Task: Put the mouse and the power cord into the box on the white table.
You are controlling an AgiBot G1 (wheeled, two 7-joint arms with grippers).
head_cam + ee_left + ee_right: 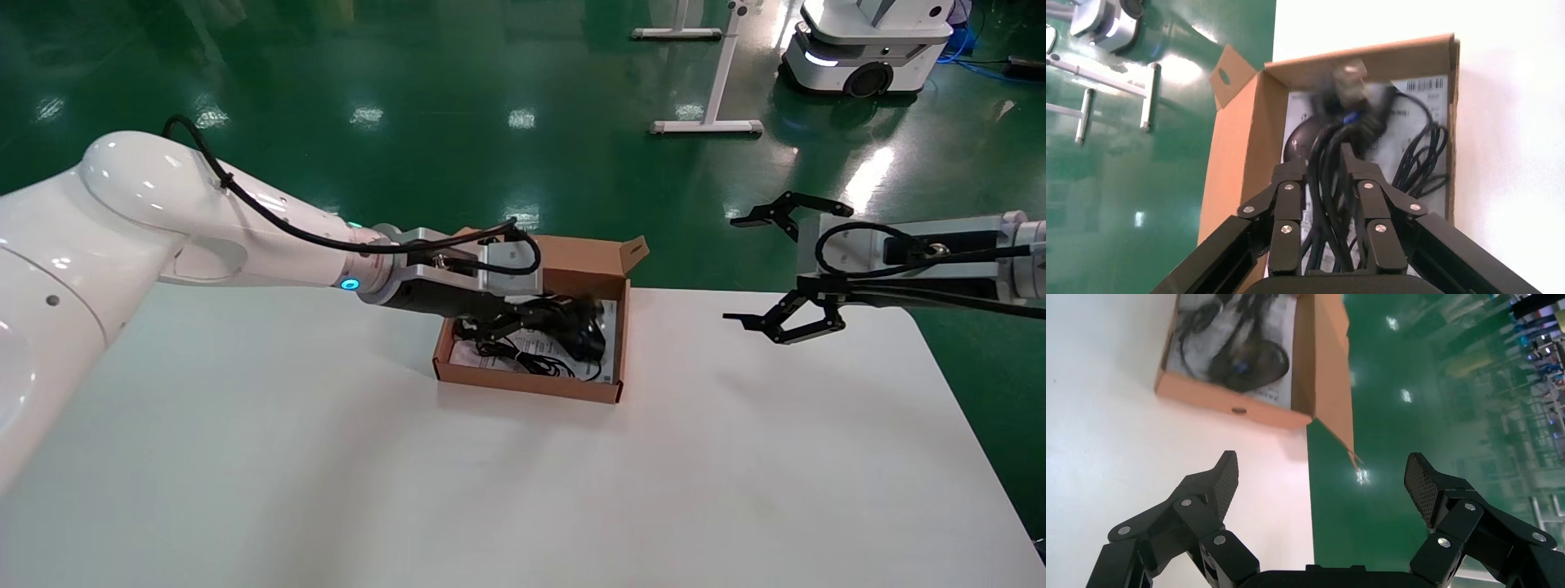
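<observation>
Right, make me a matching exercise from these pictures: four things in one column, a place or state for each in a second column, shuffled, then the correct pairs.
Column one:
1. left gripper
2. right gripper
3. mouse
4. box

Column two:
A. standing on the white table with its flap lid raised
B. lying on the white sheet inside the box
C. shut on the power cord, over the box
D. open and holding nothing, off to the side of the box

Pairs: 1-C, 2-D, 3-B, 4-A
</observation>
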